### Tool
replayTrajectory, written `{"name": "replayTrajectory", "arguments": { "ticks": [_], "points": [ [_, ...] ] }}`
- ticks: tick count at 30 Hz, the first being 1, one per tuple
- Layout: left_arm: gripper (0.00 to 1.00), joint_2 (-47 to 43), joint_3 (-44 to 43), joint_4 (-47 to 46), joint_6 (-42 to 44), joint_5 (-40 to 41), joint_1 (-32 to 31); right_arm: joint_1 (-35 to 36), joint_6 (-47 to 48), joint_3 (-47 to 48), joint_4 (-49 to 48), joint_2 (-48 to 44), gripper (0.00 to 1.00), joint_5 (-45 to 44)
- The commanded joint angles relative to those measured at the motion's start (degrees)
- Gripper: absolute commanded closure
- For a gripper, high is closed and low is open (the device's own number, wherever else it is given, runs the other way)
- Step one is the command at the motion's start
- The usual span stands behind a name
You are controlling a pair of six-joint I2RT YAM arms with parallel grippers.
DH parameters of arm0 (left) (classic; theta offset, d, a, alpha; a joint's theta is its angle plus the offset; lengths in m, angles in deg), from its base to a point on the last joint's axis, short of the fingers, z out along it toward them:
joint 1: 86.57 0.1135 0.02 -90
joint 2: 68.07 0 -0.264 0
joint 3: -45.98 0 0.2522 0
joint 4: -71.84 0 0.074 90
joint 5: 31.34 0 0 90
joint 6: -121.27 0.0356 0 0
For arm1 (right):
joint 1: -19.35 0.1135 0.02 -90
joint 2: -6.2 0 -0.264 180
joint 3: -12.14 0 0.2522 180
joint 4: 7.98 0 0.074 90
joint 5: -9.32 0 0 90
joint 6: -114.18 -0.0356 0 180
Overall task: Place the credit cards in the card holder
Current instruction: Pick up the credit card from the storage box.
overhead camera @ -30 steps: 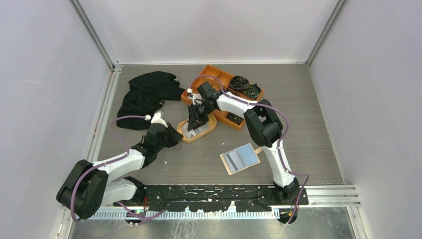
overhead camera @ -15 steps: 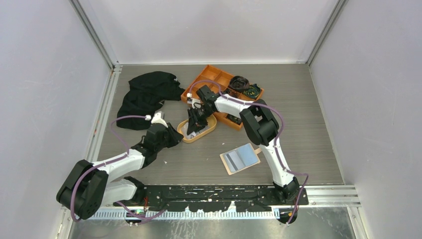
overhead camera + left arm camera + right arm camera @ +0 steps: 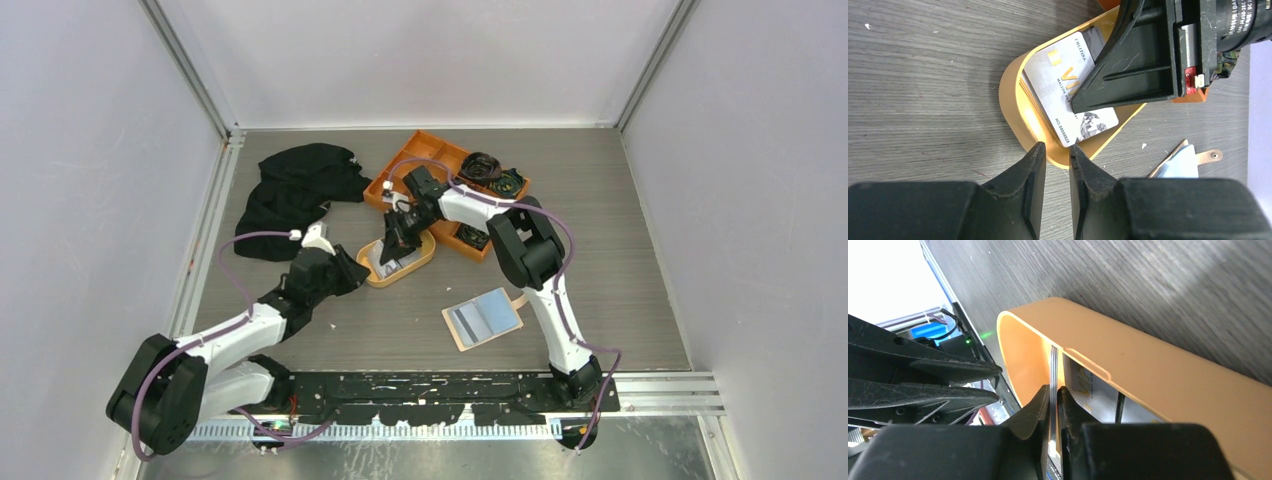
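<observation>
Overhead: my right gripper (image 3: 392, 250) is in the oval dish (image 3: 420, 265) mid-table, my left gripper (image 3: 350, 270) just left of it; the card holder (image 3: 470, 343) lies open, nearer and right of the dish. Left wrist: my jaws slightly parted, empty, at the dish's rim, white cards (image 3: 1053, 75) inside. Right wrist: I'm pinching a card (image 3: 1053, 370), standing on edge, in the dish.

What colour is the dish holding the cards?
The dish is orange, best seen from the left wrist.
</observation>
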Motion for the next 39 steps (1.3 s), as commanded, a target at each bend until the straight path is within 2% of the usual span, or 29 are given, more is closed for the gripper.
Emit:
{"name": "replayTrajectory", "arguments": {
  "ticks": [1,3,16,36,39],
  "points": [
    [0.75,-2.6,-0.9,-0.4,0.5,-0.4,0.0,-1.2,-1.7,0.0,-2.3,-2.8,0.80,4.0],
    [0.74,-3.2,-0.7,0.1,0.5,-0.2,0.0,-1.6,-1.7,-0.2,-2.3,-3.0,0.78,4.6],
    [0.74,-5.2,0.2,1.1,0.4,-0.5,0.0,-2.6,-1.6,-0.7,-1.8,-3.5,0.77,5.0],
    [0.74,-7.3,0.8,1.9,0.0,-1.2,0.0,-4.8,-1.5,-2.9,-1.5,-5.8,0.82,6.4],
    [0.74,-8.0,1.0,2.3,-0.1,-1.1,0.0,-5.3,-1.2,-3.4,-1.4,-6.4,0.85,6.1]
  ]
}}
